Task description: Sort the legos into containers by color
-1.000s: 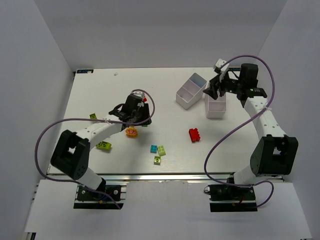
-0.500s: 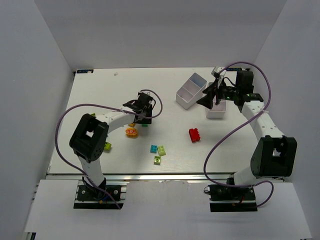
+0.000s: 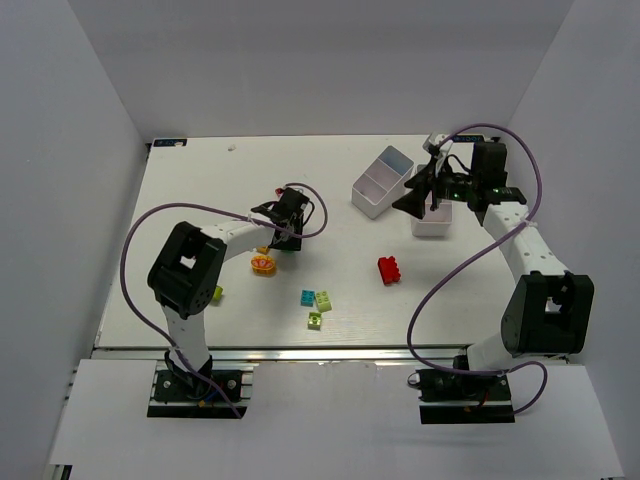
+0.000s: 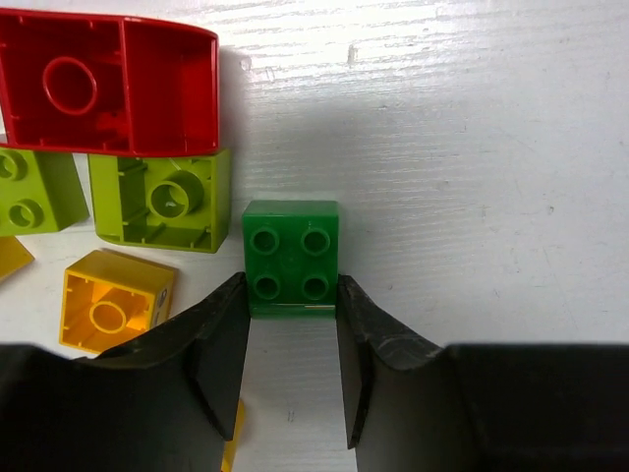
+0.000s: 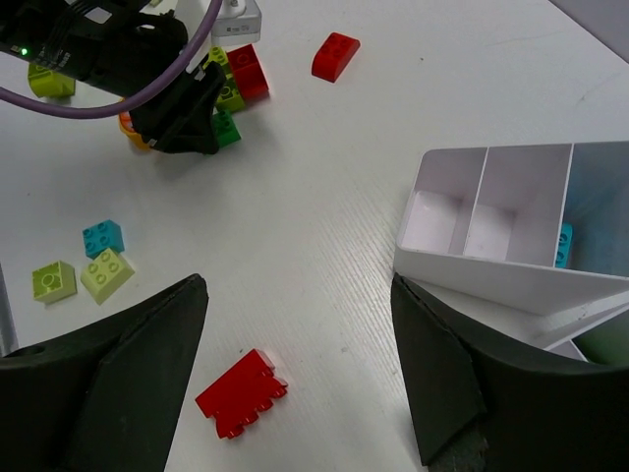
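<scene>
A dark green lego lies studs up on the table, and my left gripper is shut on its near end, a pad against each side. Beside it lie an upturned red lego, two lime ones and a yellow one. From above, the left gripper is at this cluster. My right gripper hangs open and empty above the table, at the white containers, with a red lego below it. One compartment holds a cyan lego.
Two white containers stand at the back right, the right gripper above them. Loose legos: red, cyan, lime, orange-yellow, another lime. White walls enclose the table.
The left gripper has closed in on the green lego and its arm has swung inward. The right gripper shifted a little at the white containers and opened wider.
</scene>
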### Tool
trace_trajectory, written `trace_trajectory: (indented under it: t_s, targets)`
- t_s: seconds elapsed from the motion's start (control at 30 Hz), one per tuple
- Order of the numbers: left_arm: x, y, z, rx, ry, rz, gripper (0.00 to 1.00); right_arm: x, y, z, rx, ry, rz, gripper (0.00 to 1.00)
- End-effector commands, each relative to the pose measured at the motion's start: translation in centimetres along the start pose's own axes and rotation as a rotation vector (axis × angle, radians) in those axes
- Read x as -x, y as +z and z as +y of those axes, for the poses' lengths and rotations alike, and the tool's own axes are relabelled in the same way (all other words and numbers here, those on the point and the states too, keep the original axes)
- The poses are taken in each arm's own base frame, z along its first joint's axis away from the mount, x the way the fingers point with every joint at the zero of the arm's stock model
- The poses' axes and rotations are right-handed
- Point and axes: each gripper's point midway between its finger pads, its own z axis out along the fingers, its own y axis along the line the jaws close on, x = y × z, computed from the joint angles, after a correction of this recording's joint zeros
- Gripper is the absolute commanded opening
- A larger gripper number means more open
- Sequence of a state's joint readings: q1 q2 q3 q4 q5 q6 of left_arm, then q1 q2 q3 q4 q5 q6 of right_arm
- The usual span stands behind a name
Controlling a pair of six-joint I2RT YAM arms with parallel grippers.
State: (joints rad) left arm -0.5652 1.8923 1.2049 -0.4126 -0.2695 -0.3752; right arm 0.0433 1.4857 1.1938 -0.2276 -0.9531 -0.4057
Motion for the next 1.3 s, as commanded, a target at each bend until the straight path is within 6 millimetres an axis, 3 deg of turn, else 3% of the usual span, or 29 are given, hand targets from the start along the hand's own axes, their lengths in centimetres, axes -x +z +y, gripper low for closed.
trace_trajectory:
  t_s: [0.0, 0.13, 0.2, 0.27, 0.3, 0.33, 0.37, 0.43, 0.47, 0.5, 0.53, 0.57, 0.63, 0.73, 0.8, 0.9, 1.03, 1.27]
  targets:
    - [1.3, -0.5, -0.7, -0.034, -0.003, -0.036, 0.47, 0.9, -0.1, 1.2, 0.035, -0.024, -0.034, 0.80]
    - [1.1, -1.0, -1.0, -0.064, -0.008, -0.038, 0.34, 0.6, 0.3, 2.5, 0.067, -0.012, -0.028, 0.79]
    - [1.7, -2.1, -1.5, -0.105, -0.021, -0.066, 0.28, 0.2, 0.8, 3.4, 0.087, 0.007, -0.018, 0.79]
    - [1.1, -3.1, -2.2, -0.174, -0.016, -0.068, 0.25, 0.0, 1.5, 4.6, 0.111, 0.058, -0.007, 0.89]
    - [2.3, -4.6, -2.8, -0.224, -0.025, -0.123, 0.24, -0.3, 1.7, 5.0, 0.109, 0.092, 0.002, 0.89]
    - [1.3, -5.0, -3.0, -0.264, -0.009, -0.120, 0.24, -0.3, 2.2, 6.0, 0.135, 0.170, 0.010, 0.89]
    - [2.7, -7.1, -4.2, -0.357, -0.006, -0.188, 0.24, -0.3, 2.4, 6.9, 0.170, 0.216, 0.009, 0.89]
    - [2.5, -9.2, -5.3, -0.467, 0.016, -0.233, 0.23, -0.5, 3.4, 8.6, 0.204, 0.311, 0.034, 0.89]
    - [1.0, -9.4, -5.2, -0.498, 0.025, -0.225, 0.23, -0.6, 3.8, 8.8, 0.194, 0.330, 0.040, 0.89]
    - [1.4, -10.6, -6.0, -0.568, 0.034, -0.273, 0.22, -1.6, 4.2, 8.7, 0.153, 0.382, 0.062, 0.90]
    - [1.9, -12.6, -6.2, -0.615, 0.038, -0.332, 0.22, -1.2, 4.8, 8.9, 0.138, 0.386, 0.045, 0.89]
    - [0.3, -12.6, -6.1, -0.643, 0.049, -0.325, 0.21, -1.2, 5.2, 9.0, 0.106, 0.483, 0.051, 0.89]
    - [1.0, -15.5, -7.1, -0.750, 0.067, -0.426, 0.18, -1.4, 6.3, 8.7, 0.047, 0.560, 0.060, 0.89]
    - [0.4, -17.3, -7.6, -0.821, 0.066, -0.481, 0.18, -0.4, 7.7, 9.2, -0.001, 0.674, 0.066, 0.89]
    - [0.2, -17.9, -7.9, -0.844, 0.058, -0.499, 0.19, -0.8, 8.6, 8.9, -0.070, 0.753, 0.094, 0.88]
    - [0.5, -18.5, -8.3, -0.849, 0.057, -0.515, 0.19, -0.1, 9.7, 10.4, -0.017, 0.860, 0.093, 0.86]
    - [1.0, -18.8, -8.9, -0.847, 0.066, -0.525, 0.19, -0.7, 11.0, 12.4, 0.028, 0.935, 0.135, 0.84]
    - [1.6, -18.9, -9.7, -0.844, 0.087, -0.528, 0.19, -1.1, 11.5, 14.3, 0.075, 0.948, 0.154, 0.79]
